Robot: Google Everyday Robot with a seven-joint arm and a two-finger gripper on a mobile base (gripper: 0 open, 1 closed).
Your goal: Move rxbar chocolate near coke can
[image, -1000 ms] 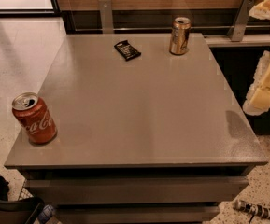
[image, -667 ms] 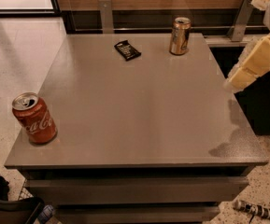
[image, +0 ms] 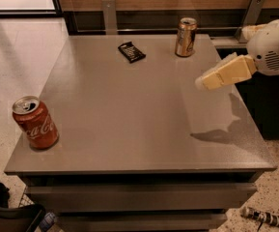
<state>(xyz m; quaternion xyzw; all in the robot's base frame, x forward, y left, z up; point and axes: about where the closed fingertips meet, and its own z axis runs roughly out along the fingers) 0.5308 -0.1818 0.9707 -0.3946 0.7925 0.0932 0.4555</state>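
Note:
The rxbar chocolate (image: 131, 51), a small flat black wrapper with white lettering, lies near the far edge of the grey table (image: 129, 110), left of centre. The coke can (image: 34, 123), red with white script and a silver top, stands upright at the near left corner. My gripper (image: 202, 82) reaches in from the right, above the table's right side, pointing left. It is well right of and nearer than the bar, and far from the coke can. It holds nothing that I can see.
A gold/bronze can (image: 185, 37) stands upright at the far edge, right of the bar. Two metal posts (image: 109, 14) rise behind the table against a wooden wall. Dark objects lie on the floor at lower left (image: 4, 211) and lower right (image: 267, 217).
My arm has swung in from the right edge of the view, leftward over the table's right side. The bar and both cans have not moved.

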